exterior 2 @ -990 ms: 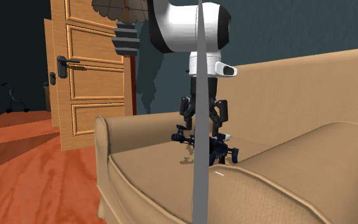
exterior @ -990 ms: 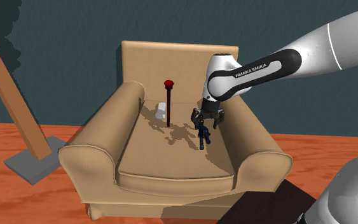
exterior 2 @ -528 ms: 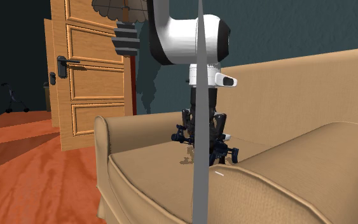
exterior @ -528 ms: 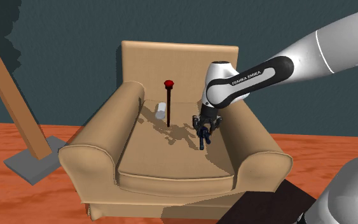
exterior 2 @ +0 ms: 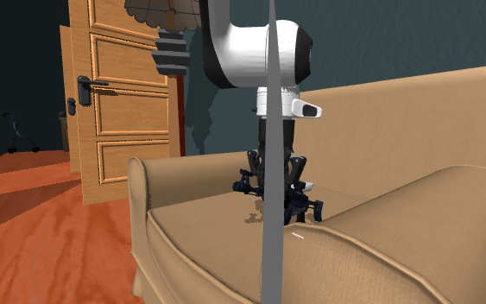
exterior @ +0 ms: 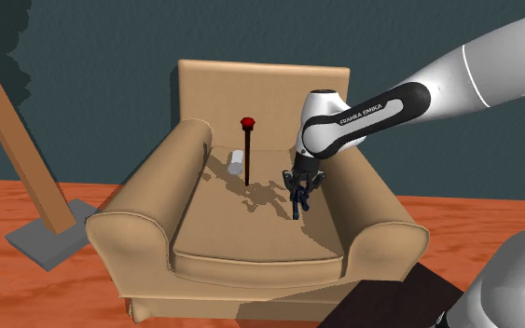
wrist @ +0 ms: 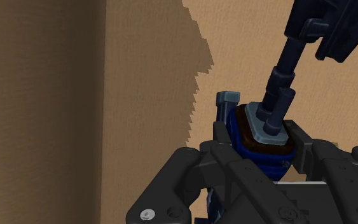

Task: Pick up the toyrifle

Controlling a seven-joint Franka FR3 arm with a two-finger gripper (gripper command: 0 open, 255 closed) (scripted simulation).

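A dark blue toy rifle lies on the seat of a tan armchair, near the arm on the shoulder view's right. My black gripper points down onto it and is shut on its body. In the second exterior view the gripper stands over the rifle's middle, and the rifle sticks out on both sides. In the wrist view the fingers clasp the rifle's blue body, and its barrel runs away over the cushion.
A dark stick with a red top and a small white cylinder stand at the back of the seat. A wooden post on a grey base stands on the floor to the shoulder view's left. A wooden door is behind the chair.
The gripper came down onto the toy rifle and its fingers went from wide apart to shut on the rifle's body. The rifle has not moved.
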